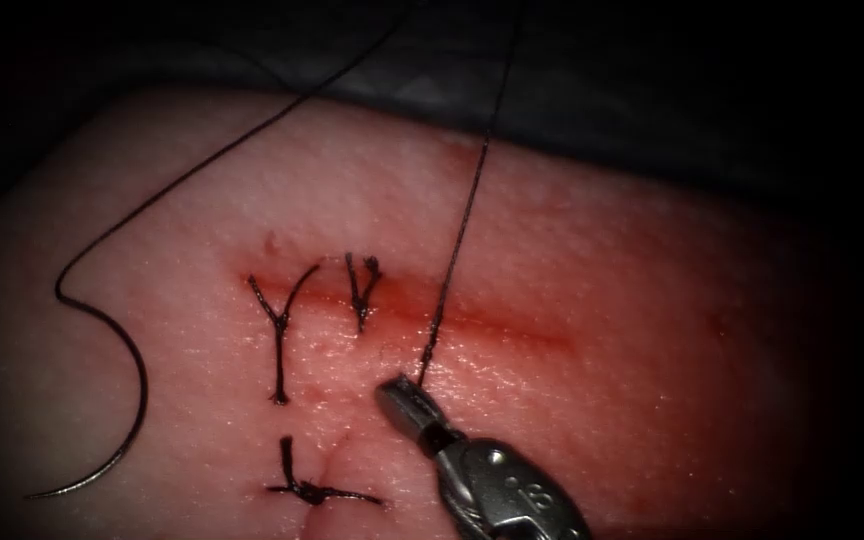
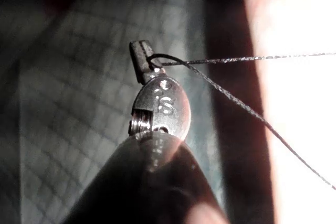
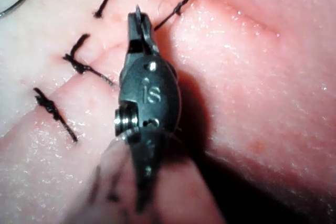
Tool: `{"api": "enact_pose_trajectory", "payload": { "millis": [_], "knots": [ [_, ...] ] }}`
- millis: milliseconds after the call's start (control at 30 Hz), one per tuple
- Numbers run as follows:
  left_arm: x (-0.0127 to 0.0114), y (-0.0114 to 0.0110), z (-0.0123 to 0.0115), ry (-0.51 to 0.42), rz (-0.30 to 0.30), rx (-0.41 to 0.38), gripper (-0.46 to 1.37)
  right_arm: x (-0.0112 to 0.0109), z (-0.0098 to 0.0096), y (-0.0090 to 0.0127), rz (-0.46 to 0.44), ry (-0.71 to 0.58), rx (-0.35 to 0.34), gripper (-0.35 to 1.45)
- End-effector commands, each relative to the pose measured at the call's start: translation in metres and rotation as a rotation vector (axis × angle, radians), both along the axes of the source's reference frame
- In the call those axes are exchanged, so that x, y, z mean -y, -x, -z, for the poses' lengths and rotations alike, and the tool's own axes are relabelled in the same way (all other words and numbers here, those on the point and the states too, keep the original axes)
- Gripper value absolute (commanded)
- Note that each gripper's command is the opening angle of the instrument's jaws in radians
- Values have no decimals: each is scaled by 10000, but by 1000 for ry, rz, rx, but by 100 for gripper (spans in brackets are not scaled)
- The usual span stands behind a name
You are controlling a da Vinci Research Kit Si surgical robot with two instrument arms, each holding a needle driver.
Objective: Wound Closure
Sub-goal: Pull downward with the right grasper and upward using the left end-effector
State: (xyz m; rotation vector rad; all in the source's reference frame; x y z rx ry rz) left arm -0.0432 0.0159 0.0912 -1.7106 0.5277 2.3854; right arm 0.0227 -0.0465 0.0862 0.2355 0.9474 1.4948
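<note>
right tool [image 1: 400, 392]: comes in from the lower right, tip sitting just below the cut [image 1: 492, 325] around its middle. Jaws look clamped together, and I think they've got the thread [image 1: 457, 240] pinched right at the tip. The tool's own head blocks that spot in the right wrist view [image 3: 139, 27], so not 100% sure.

left tool [image 2: 142, 59]: well off the tissue, over a gridded cloth [image 2: 68, 103]. Jaws closed tight on the thread [image 2: 236, 60], with two strands running away from the tip.

needle [image 1: 132, 400]: lying loose on the tissue [image 1: 652, 300], well to the left of the cut. Neither tool has it and it's not stuck in. The curve opens left and the point is at the low end.

thread: one strand runs from the needle's upper end up and away past the far edge of the tissue. Another drops straight down across the cut to the right tool's tip.

stitches [image 1: 282, 330]: two tied ones across the left part of the cut, plus a third knot [image 1: 304, 490] lower down, left of the right tool.

red fluid [image 1: 412, 300]: smeared along the cut line.
</note>
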Motion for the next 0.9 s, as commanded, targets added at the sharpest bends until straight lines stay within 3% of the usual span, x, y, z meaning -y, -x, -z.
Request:
{"api": "enact_pose_trajectory", "payload": {
  "millis": [33,300,467,667,900],
  "knots": [
    [-3,2,-1,2,11,-17,-35,1,2,-3,-12,-28,-23,-35],
    [-28,10,-21,37,0,-149,-35,18,6,-11,-19,-107,-54,-35],
    [-27,39,-43,43,-28,-246,-35,34,6,-12,-18,-131,-49,-35],
    [-20,64,-62,59,-37,-253,-35,50,7,-14,-18,-158,-55,-35],
    [-30,68,-63,62,-35,-266,-35,61,12,-18,-16,-159,-60,-35]
  ]
}}
